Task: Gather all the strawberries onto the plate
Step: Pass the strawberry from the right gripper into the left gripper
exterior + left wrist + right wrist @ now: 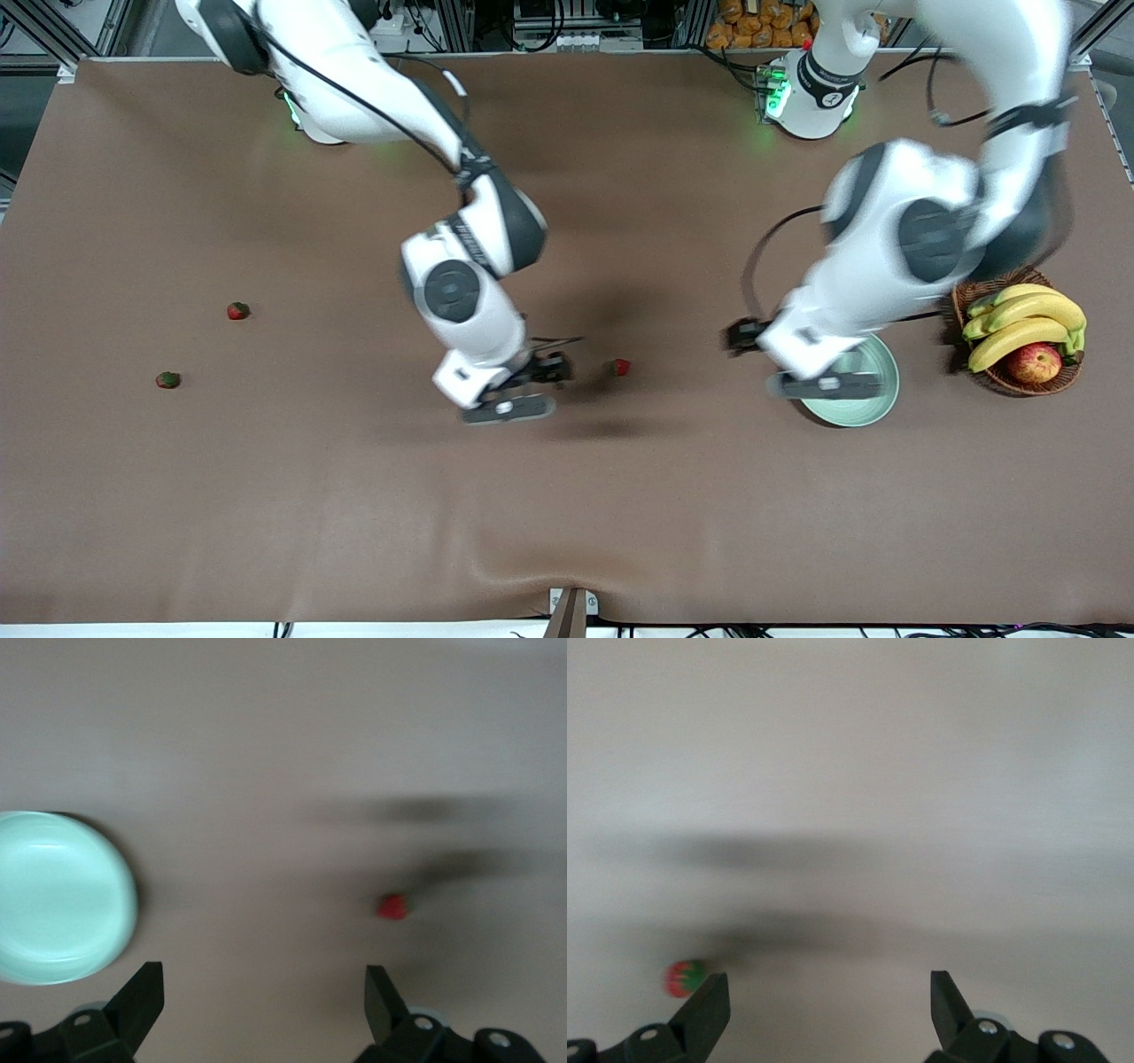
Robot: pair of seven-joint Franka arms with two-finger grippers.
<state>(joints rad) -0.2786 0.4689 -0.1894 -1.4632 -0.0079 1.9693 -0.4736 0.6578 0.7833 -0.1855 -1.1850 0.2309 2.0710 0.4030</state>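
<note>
a: where do things stand?
b: plate (873, 400) empty — three strawberries on the bench, one (622, 366) mid-bench beside the right gripper (532, 390), two (237, 310) (167, 379) toward the right arm's end.
a: grippers?
b: both spread wide, empty — left gripper (819, 383) over the plate's edge. a rushed pinch could roll the small berry away.

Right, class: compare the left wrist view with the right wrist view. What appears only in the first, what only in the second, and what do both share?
Only the left wrist view shows the pale green plate, lying on the table beside the open left hand; nothing lies in the part of it that shows. Only the right wrist view shows the open right hand and the green leafy top of a strawberry close to one of its fingers. Both share the brown table, a pair of dark fingers holding nothing, and one small red strawberry lying on the cloth.
</note>
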